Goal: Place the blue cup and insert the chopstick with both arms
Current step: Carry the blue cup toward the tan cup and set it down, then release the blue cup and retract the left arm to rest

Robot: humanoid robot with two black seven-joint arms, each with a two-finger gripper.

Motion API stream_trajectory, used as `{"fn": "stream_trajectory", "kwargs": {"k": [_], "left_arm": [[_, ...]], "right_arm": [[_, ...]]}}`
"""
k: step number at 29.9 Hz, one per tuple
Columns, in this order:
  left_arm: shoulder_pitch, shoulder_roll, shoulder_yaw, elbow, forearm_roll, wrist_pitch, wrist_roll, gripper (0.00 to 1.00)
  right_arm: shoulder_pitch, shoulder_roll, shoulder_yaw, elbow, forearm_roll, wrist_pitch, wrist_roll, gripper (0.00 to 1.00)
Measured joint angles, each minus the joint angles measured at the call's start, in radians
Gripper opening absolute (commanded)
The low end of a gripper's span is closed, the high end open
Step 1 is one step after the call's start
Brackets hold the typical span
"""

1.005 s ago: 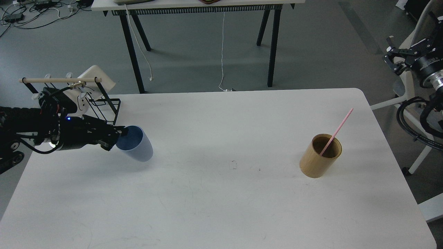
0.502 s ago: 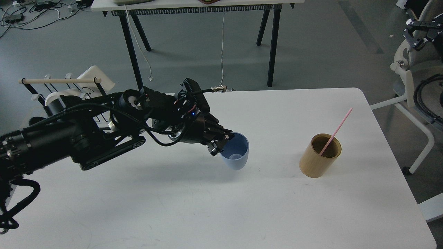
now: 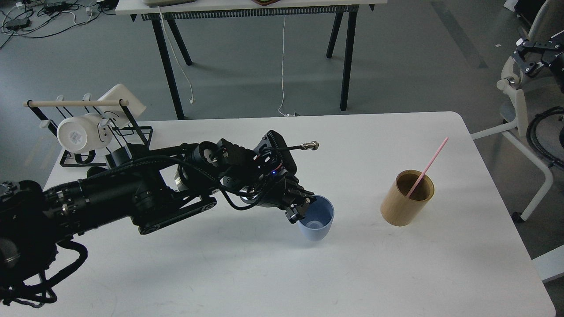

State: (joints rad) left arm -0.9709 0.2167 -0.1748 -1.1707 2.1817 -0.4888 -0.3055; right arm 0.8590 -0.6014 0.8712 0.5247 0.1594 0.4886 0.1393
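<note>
The pale-blue cup (image 3: 318,220) is held upright just above the middle of the white table (image 3: 273,273). My left gripper (image 3: 302,207) is shut on the cup's left rim, one finger inside it. The pink chopstick (image 3: 426,168) leans in the tan bamboo holder (image 3: 406,199), to the right of the cup, its top pointing up and right. My right gripper (image 3: 535,52) is off the table at the far right edge of the view, high up, and its fingers look spread and empty.
A black wire rack (image 3: 94,132) with a wooden bar holds a white mug (image 3: 81,133) at the table's back left. A second table's legs (image 3: 346,57) stand behind. A white chair (image 3: 524,132) is beside the table's right edge.
My left arm has carried the cup from the table's left side rightward and toward me, to just left of the bamboo holder. My right gripper has risen at the right edge.
</note>
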Motion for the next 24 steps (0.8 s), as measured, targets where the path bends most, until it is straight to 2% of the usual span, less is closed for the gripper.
{"fn": "stream_trajectory", "kwargs": {"k": [1, 3, 5, 6, 14, 15, 16, 18, 21, 24], "left_arm": [[0.006, -0.001, 0.0, 0.001, 0.0, 0.0, 0.007, 0.17], [0.017, -0.002, -0.001, 0.001, 0.0, 0.0, 0.025, 0.32], [0.021, -0.002, -0.004, 0.0, 0.0, 0.0, 0.042, 0.55], [0.022, -0.003, -0.008, -0.002, 0.0, 0.0, 0.047, 0.63], [0.024, 0.017, -0.044, -0.011, 0.0, 0.0, 0.04, 0.73], [0.024, 0.02, -0.063, -0.011, 0.0, 0.0, 0.04, 0.78], [0.024, 0.024, -0.088, -0.012, 0.0, 0.0, 0.04, 0.88], [0.025, 0.032, -0.159, -0.012, -0.031, 0.0, 0.043, 0.97], [0.04, 0.035, -0.323, -0.011, -0.168, 0.0, 0.05, 0.98], [0.055, 0.034, -0.469, 0.004, -0.328, 0.0, 0.056, 0.98]], "right_arm": [[0.0, 0.0, 0.0, 0.001, 0.0, 0.0, 0.0, 1.0], [0.0, 0.0, 0.0, 0.001, 0.0, 0.0, -0.001, 1.0], [0.0, 0.0, -0.001, 0.001, 0.0, 0.0, -0.001, 1.0], [0.0, 0.0, -0.001, 0.001, 0.0, 0.0, -0.001, 1.0], [0.0, -0.021, -0.003, 0.003, 0.0, 0.0, -0.001, 1.0], [0.0, -0.027, -0.003, 0.005, 0.0, 0.0, -0.001, 1.0], [-0.001, -0.034, -0.004, 0.008, 0.0, 0.0, -0.001, 1.0], [-0.005, -0.051, -0.005, 0.021, 0.0, 0.0, -0.001, 1.0], [-0.034, -0.093, -0.008, 0.074, 0.0, 0.0, -0.002, 0.99], [-0.088, -0.164, -0.025, 0.189, -0.021, 0.0, -0.003, 1.0]]}}
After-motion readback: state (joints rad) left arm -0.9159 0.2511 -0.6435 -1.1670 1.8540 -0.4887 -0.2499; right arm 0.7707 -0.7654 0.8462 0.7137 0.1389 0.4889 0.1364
